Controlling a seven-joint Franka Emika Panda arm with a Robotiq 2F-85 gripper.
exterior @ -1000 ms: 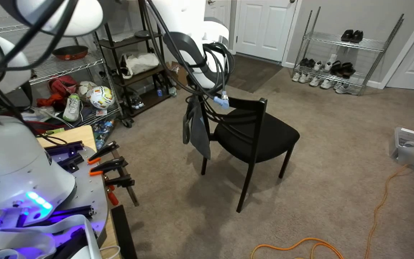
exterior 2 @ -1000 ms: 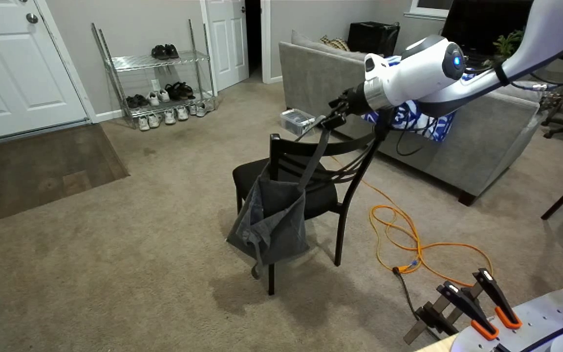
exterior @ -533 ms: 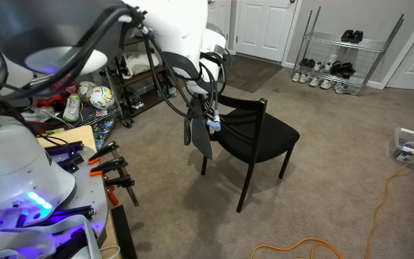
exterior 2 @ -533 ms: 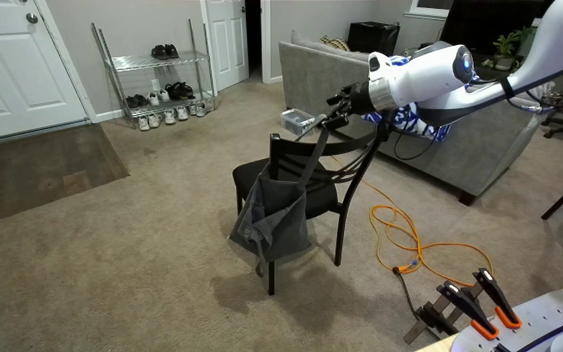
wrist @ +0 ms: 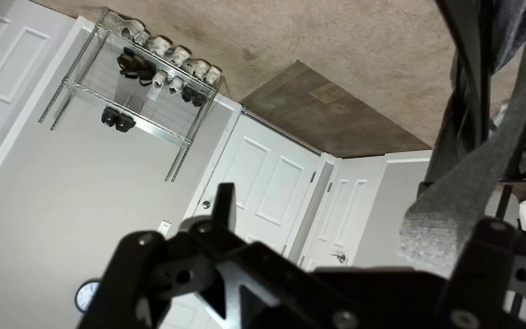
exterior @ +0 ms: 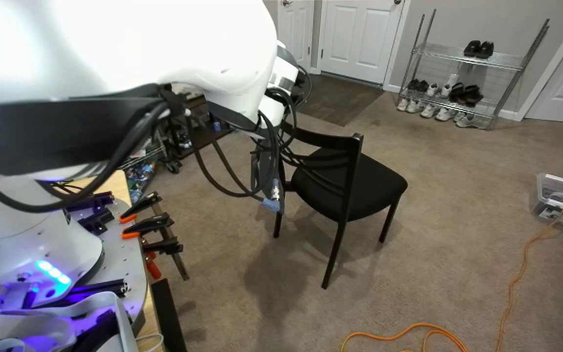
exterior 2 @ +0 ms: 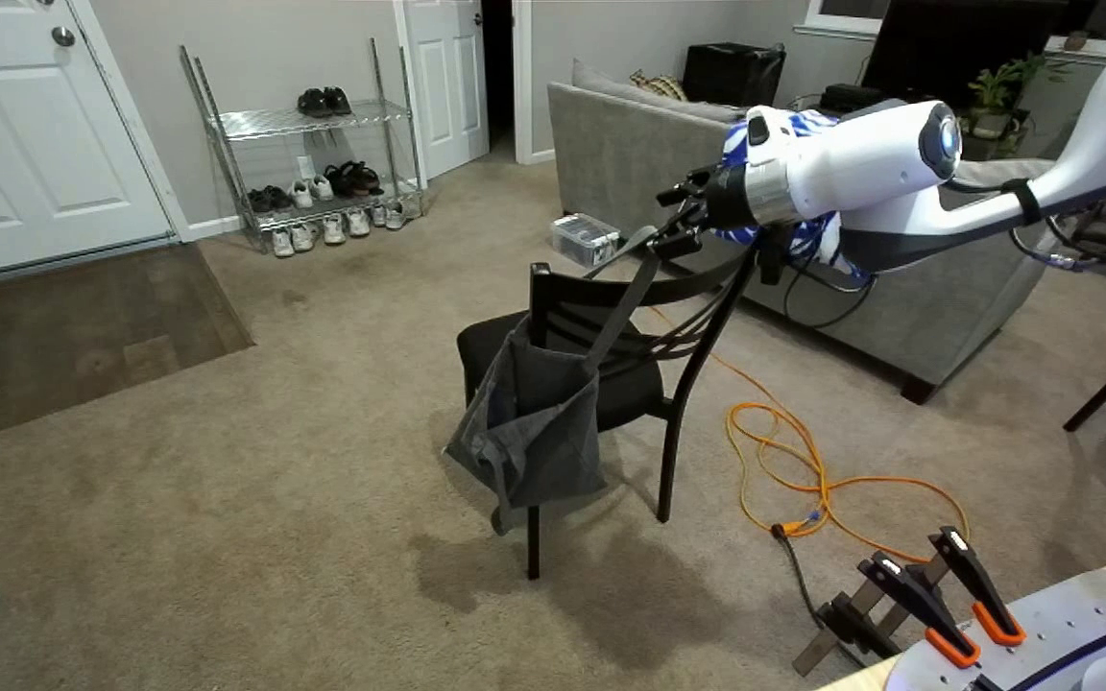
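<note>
A grey cloth bag (exterior 2: 539, 422) hangs at the back of a black chair (exterior 2: 644, 288), its long strap (exterior 2: 622, 312) running up to my gripper (exterior 2: 670, 221). In the wrist view the gripper (wrist: 326, 194) stands open, its two fingers far apart. The strap (wrist: 454, 196) bends around the right-hand finger there and largely hides that fingertip. Between the fingers I see no object, only doors and wall behind. In an exterior view the arm's cables partly cover the bag (exterior: 264, 166), and the gripper is hidden behind the arm and cables.
The chair's backrest (exterior: 328, 140) stands close below the gripper. A grey sofa (exterior 2: 630, 144) is behind. Orange cable (exterior 2: 807, 461) lies on the carpet. Clamps (exterior 2: 918, 595) stick out from the robot's table. A shoe rack (exterior 2: 313, 125) stands at the wall.
The arm's upper part has swung lower and across an exterior view. My gripper has shifted slightly back toward the arm's base, carrying the strap's loop along, and the bag has swayed a little.
</note>
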